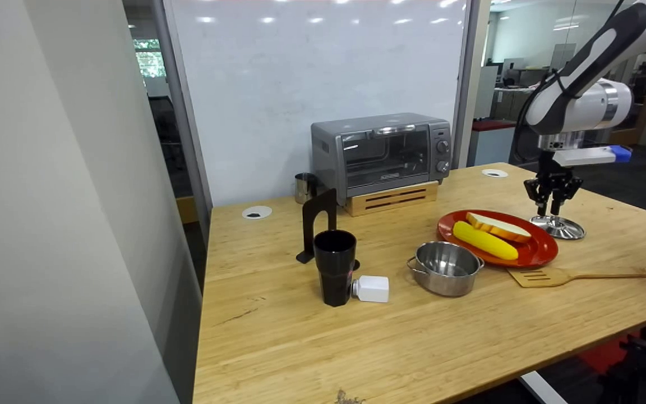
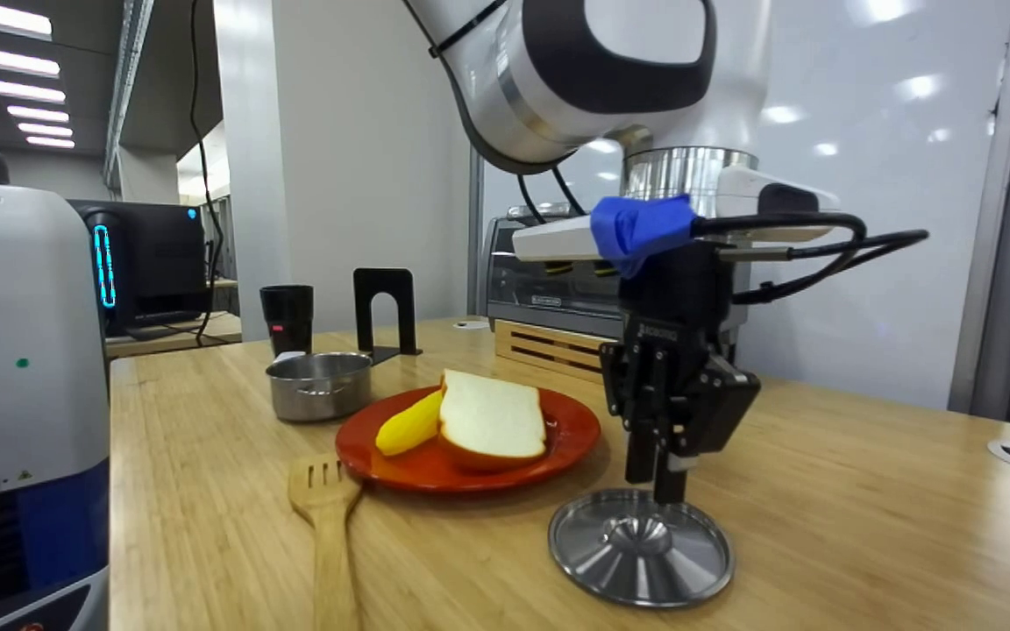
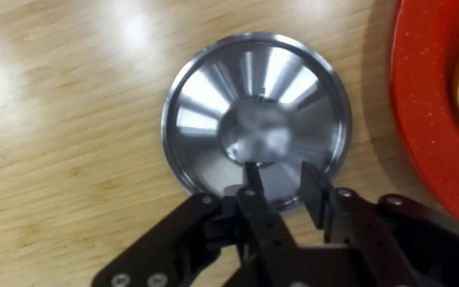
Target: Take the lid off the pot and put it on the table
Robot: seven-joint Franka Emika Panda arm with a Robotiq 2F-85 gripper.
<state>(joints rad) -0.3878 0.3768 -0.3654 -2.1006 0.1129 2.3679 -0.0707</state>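
Slotted wooden spatula [image 2: 330,535], nearest the camera in an exterior view, lies on the table [image 1: 300,348] with its head just beside a red plate [image 2: 571,429] bearing a slice of bread [image 2: 492,416] and a yellow elongated piece [image 2: 410,425]. Silvery round lid [image 2: 645,580] rests flat on the table near the plate. Black two-fingered tool [image 3: 280,175] points down over the lid, its fingers spread by a narrow gap; whether the tips touch the metal cannot be told. Two-handled steel pot [image 1: 443,283] stands upright and uncovered, with the plate between it and the lid. Black cup [image 1: 335,269] stands just beside a white bottle [image 1: 375,289] lying on its side; a toaster oven [image 1: 384,151] sits on a slatted wooden stand [image 1: 393,199].
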